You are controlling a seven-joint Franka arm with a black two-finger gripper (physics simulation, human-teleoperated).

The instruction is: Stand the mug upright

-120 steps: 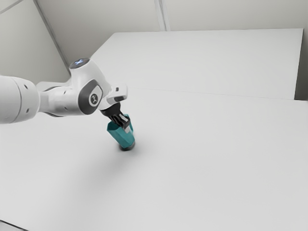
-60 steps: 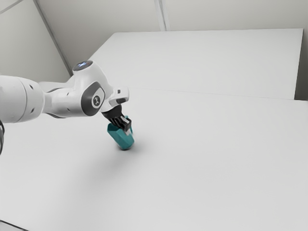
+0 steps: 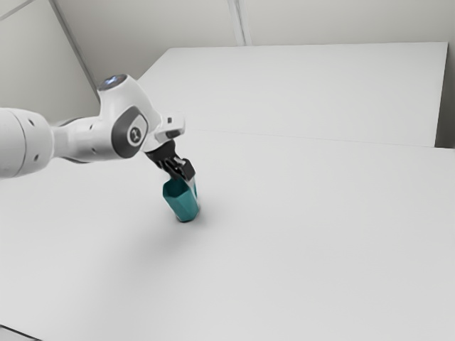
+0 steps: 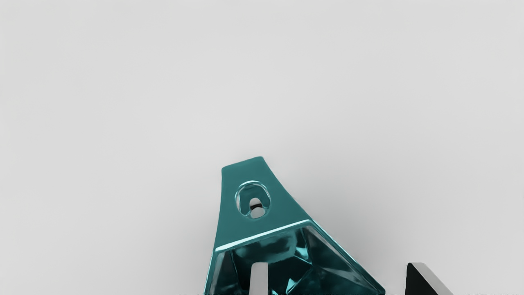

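exterior view, nearest first: a wide matte white table [image 3: 284, 241] fills the lower frame, a thin dark line [image 3: 18, 332] crossing its lower left corner. left of the frame's centre, a teal, faceted, glossy mug [image 3: 181, 204] has its base on the table and its mouth toward the upper left; it seems to lean slightly, though from this angle i can't swear to it. just over its rim is the black two-finger gripper [image 3: 183, 177], on a rounded white and grey arm [image 3: 129, 131] coming in from the left edge.

in the wrist view the gripper is open, one finger [image 4: 259, 278] over the mug's mouth, the other [image 4: 428, 280] outside. an oval hole [image 4: 253, 199] pierces the mug's flat teal piece beside the rim.
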